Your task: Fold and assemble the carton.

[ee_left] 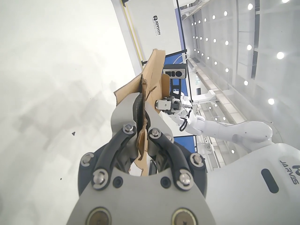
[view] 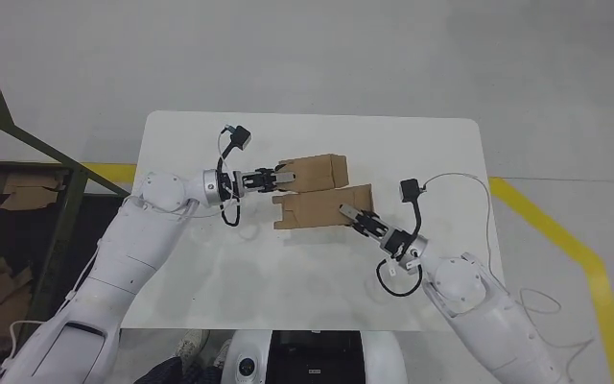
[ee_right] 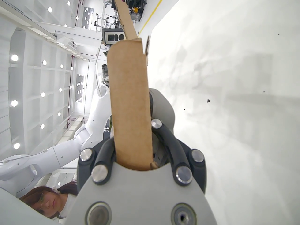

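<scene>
A brown carton (view: 312,208), partly folded, is held up by both grippers over the middle of the white table (view: 403,144), with one panel raised toward the far side. My left gripper (view: 286,178) is shut on the raised panel's edge. In the left wrist view the cardboard (ee_left: 150,76) runs between the fingers (ee_left: 124,111) of that gripper (ee_left: 141,108), torn and creased at the grip. My right gripper (view: 351,212) is shut on the carton's near panel on the other side. A flap (ee_right: 129,90) passes through the right gripper (ee_right: 136,113) and hides one finger.
The table's far half and its near left part are bare white surface. Beside the table's left edge stands a dark rack with cardboard sheets (view: 29,192). A yellow floor line (view: 542,211) runs past the right edge.
</scene>
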Available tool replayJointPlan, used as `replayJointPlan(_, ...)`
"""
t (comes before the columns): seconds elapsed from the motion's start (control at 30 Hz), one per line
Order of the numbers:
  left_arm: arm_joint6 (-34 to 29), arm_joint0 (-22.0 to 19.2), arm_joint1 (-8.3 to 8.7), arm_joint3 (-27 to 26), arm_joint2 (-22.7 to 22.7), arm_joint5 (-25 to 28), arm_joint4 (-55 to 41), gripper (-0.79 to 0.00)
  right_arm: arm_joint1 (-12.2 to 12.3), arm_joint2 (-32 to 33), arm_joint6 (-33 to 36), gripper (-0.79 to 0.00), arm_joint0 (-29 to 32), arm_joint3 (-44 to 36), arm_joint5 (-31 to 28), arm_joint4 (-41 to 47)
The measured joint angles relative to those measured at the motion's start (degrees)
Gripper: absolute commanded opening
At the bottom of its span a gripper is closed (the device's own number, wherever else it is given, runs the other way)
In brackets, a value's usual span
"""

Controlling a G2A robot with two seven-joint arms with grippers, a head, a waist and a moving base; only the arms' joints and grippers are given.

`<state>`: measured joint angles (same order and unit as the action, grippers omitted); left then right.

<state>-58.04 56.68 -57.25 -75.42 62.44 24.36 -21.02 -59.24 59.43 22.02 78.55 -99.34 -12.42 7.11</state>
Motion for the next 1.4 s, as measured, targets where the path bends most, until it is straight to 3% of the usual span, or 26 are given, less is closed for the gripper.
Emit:
replayJointPlan(0.03, -0.4, 0.03, 0.0, 0.04, 0.2, 0.16, -0.64, -0.785, -0.05, 0.31, -0.22, -0.049, 0.1, 0.26, -0.17, 0.39)
replayJointPlan(0.07, -0.75, 0.09, 0.0, 0.09, 0.36, 0.28, -1.2, -0.785, -0.07, 0.57, -0.34, -0.012, 0.18, 0.51, -0.29, 0.68)
replayJointPlan(0.13, -1.61, 0.16, 0.05, 0.26, 0.8, 0.38, -2.24, -0.785, -0.12, 1.21, -0.46, -0.006, 0.3, 1.19, -0.66, 1.25)
replayJointPlan(0.27, -4.01, 0.28, 0.07, 0.66, 1.42, 0.26, -5.24, -0.785, -0.14, 2.74, -0.61, -0.095, 0.3, 2.89, -2.11, 1.47)
replayJointPlan(0.57, -9.93, -0.68, -0.06, 3.01, 1.76, 0.11, -9.36, -0.785, 0.02, 6.75, 1.0, -0.154, -0.25, 6.64, -6.69, 1.95)
replayJointPlan(0.8, -13.98, -1.56, -0.31, 4.1, 0.57, 0.15, -9.14, -0.785, 0.43, 7.85, 15.48, -0.203, -3.9, 9.02, -12.98, 5.75)
replayJointPlan(0.87, -14.82, -1.75, -0.39, 4.3, 0.28, 0.14, -9.2, -0.785, 0.4, 7.51, 19.41, -0.289, -5.3, 9.65, -13.58, 7.24)
replayJointPlan(1.07, -16.86, -2.25, -0.68, 4.88, -0.24, -0.26, -11.17, -0.785, -0.18, 4.4, 27.37, -0.277, -9.23, 11.49, -14.56, 9.27)
replayJointPlan(1.4, -17.78, -2.95, -1.11, 4.61, -1.25, -0.73, -11.1, -0.785, -1.71, -0.78, 28.54, -0.28, -13.99, 14.08, -14.3, 8.31)
